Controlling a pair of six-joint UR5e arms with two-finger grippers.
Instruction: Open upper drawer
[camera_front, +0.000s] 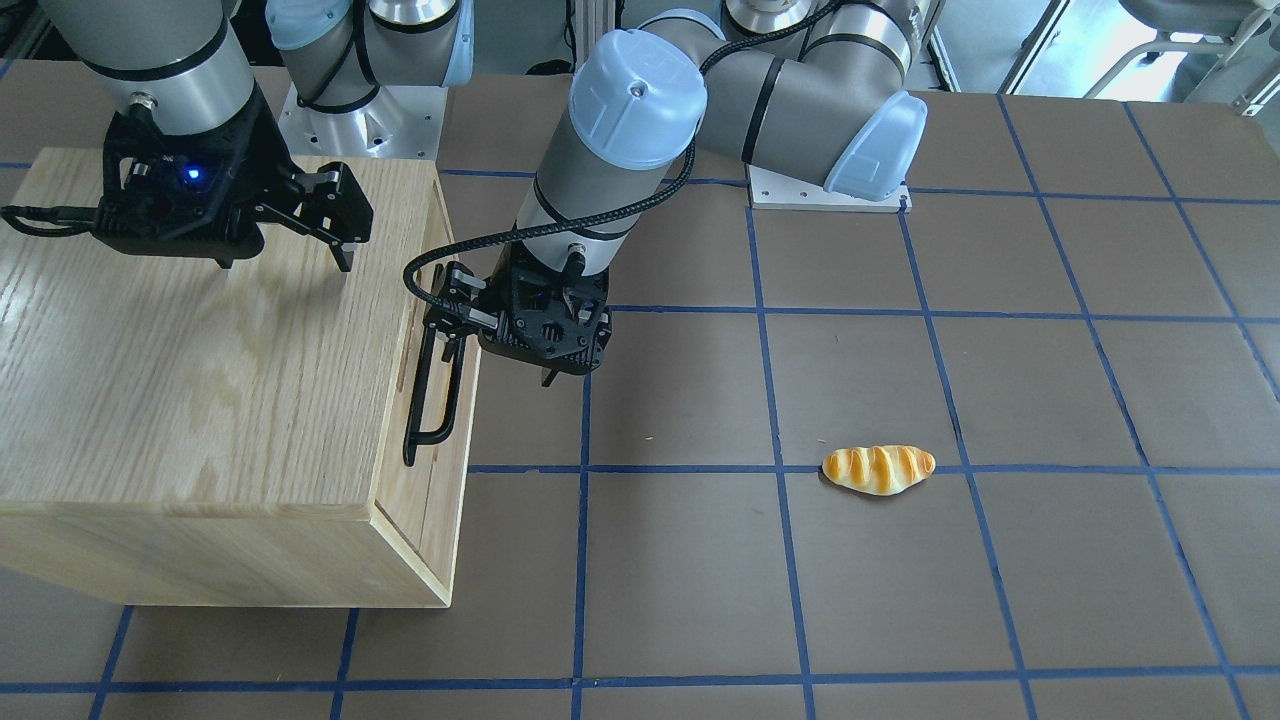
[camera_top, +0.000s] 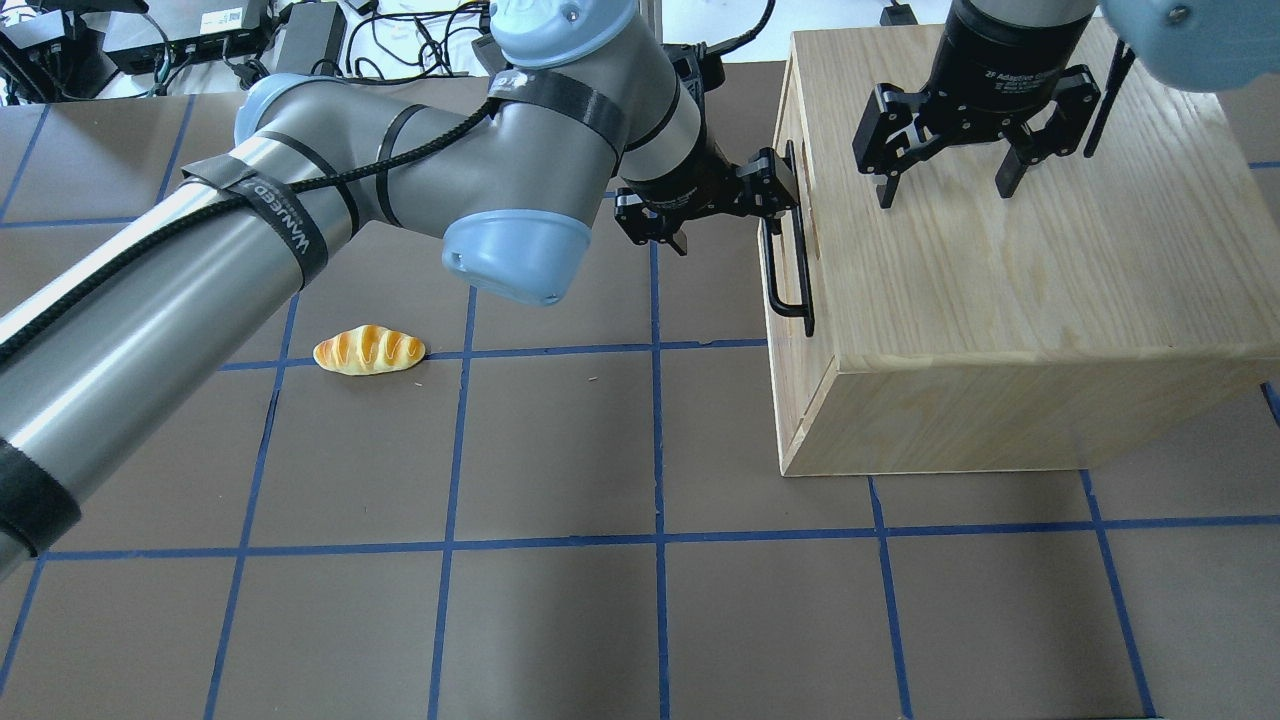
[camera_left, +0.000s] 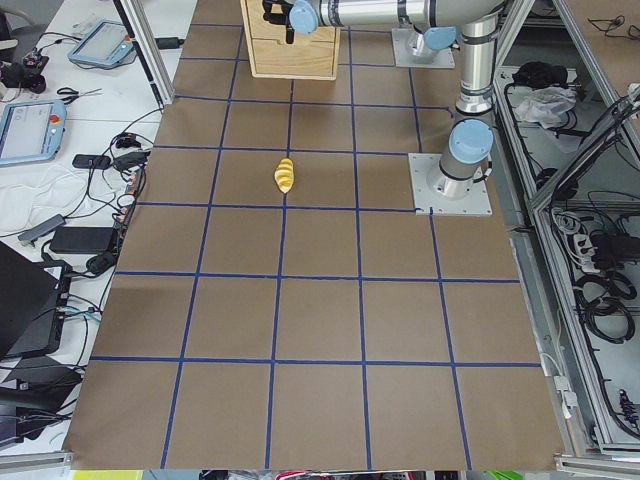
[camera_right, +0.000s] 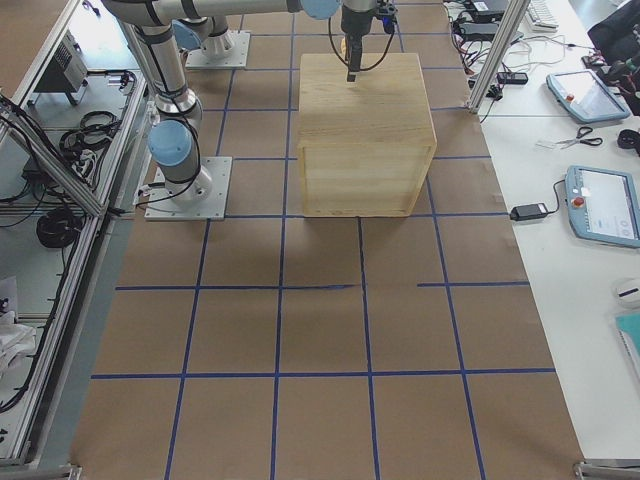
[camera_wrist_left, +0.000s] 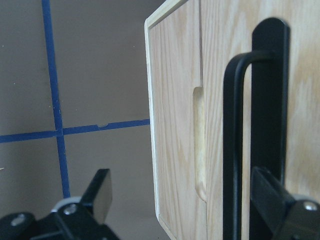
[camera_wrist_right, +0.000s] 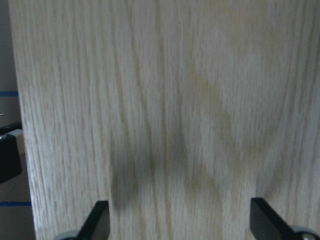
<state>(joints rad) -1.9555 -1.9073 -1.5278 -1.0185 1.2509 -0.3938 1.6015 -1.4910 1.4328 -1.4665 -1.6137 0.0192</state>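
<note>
The upper drawer (camera_wrist_left: 212, 40) sits in the side of the light-oak cabinet (camera_top: 1000, 300) that faces my left arm. Its front looks flush with the cabinet. Its long black bar handle (camera_top: 790, 270) also shows in the front-facing view (camera_front: 435, 390) and the left wrist view (camera_wrist_left: 232, 150). My left gripper (camera_top: 715, 215) is open at the handle's end nearer the robot's base. In the left wrist view the handle's bar lies between the fingers, close to the right finger (camera_wrist_left: 280, 205). My right gripper (camera_top: 945, 190) is open and empty, just above the cabinet's top.
A toy bread roll (camera_top: 368, 350) lies on the brown table with blue grid lines, well away from the cabinet. Below the drawer is the lower front panel (camera_wrist_left: 175, 125) with a finger notch. Both arm bases stand at the table's robot side.
</note>
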